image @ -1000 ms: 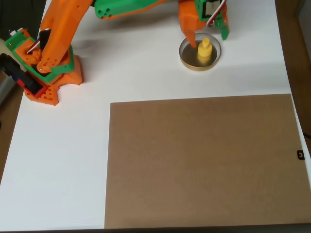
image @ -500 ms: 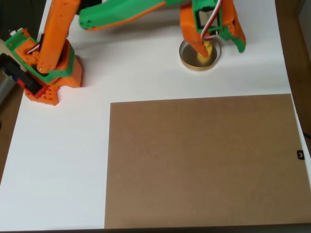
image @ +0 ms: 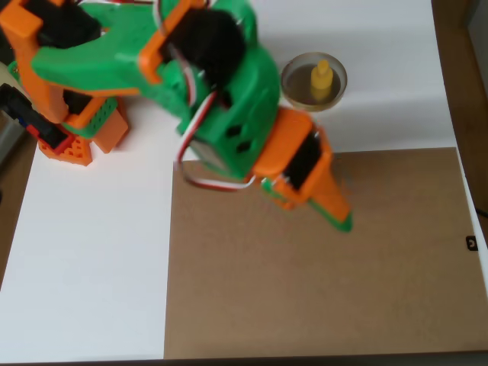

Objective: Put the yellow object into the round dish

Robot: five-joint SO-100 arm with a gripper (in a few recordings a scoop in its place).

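Arm (image: 160,69) is the biggest thing in the overhead view: green/orange, blurred, raised high over the table, base at upper left. Gripper (image: 335,213) hangs above the brown board (image: 320,290), well apart from the dish. Fingers look part open w/ nothing between them, but motion blur makes that a soft call.

Brown board covers the lower-right of the white table (image: 84,267). Dark strip along the right edge is prob floor or the table side; small black tab (image: 472,243) at the board's right edge.

Round dish (image: 314,81) sits on the white top near the far edge, just above the board. Yellow object (image: 321,81) stands upright inside it, knob up, clear of the gripper. Task looks done.

Risks from here, my read:
- arm sweeping back low could clip the dish rim and slide or tip it; dish is light and on a smooth surface
- yellow object is narrow at the top, so a knock to the dish could topple it
- dish is close to the table's far edge, little margin if shoved
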